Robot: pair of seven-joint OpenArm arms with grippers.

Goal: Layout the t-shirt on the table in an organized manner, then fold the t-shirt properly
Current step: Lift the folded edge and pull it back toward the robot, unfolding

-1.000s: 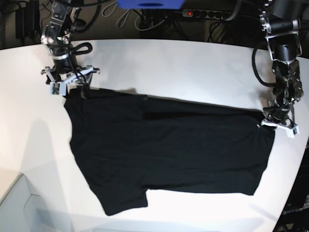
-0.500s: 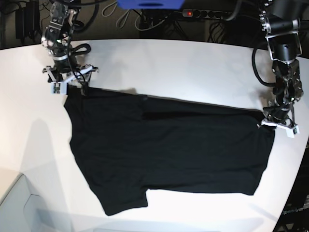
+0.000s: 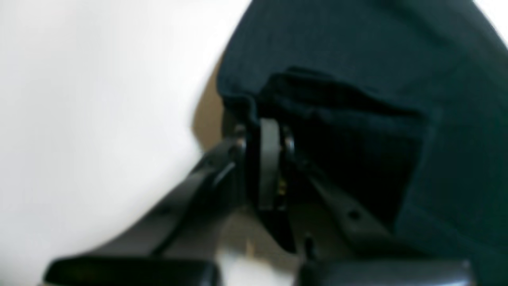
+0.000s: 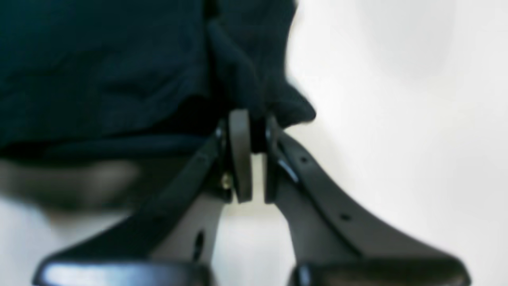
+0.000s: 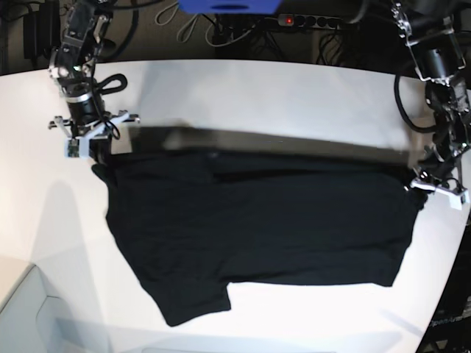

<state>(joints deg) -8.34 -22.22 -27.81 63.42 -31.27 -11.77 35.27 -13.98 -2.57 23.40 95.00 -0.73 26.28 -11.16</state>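
Bare tabletop [image 5: 280, 95] beyond both pincers, passable. Between right pincer [image 5: 90, 141] and left pincer [image 5: 434, 184], t-shirt [image 5: 257, 220] blocks the surface, top edge lifted. Cables [image 5: 243, 29] past the tabletop's far rim.

A blue thing [image 5: 229, 6] sits at 12 o'clock, past the far edge; a black power strip [image 5: 318, 21] with a red light lies beside it (toward 1 o'clock); loose cables [image 5: 193, 29] curl nearby.
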